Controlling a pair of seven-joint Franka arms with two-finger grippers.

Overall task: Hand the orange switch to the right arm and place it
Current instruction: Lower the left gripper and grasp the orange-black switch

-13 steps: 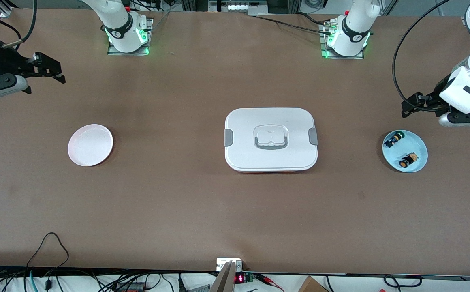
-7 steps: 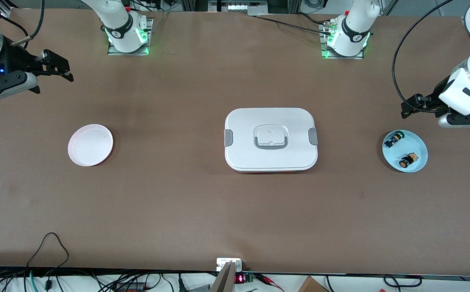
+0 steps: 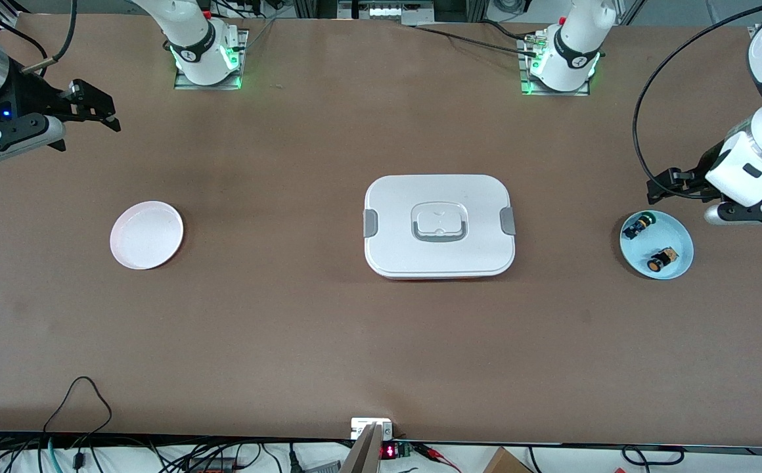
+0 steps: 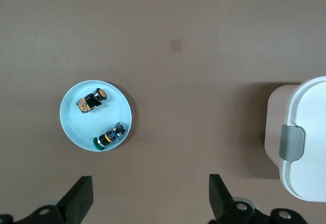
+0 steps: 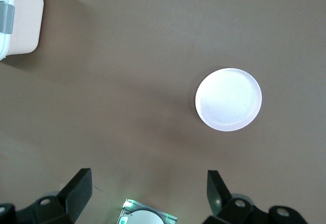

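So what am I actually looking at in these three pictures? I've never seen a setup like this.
Two robot arms are bolted to a brown table. One picture looks down from a high camera facing them; the other two come from cameras on each arm's wrist, looking down past its own fingers.

The left gripper hangs open over the table beside a small light-blue round dish at its end of the table. In the dish lie two tiny black push-button switches: the orange-capped switch, nearer the front camera, and a green-capped switch.

The right gripper hangs open near its end, where a white round plate sits. A white lidded box with grey clasps sits mid-table. Nothing is held.
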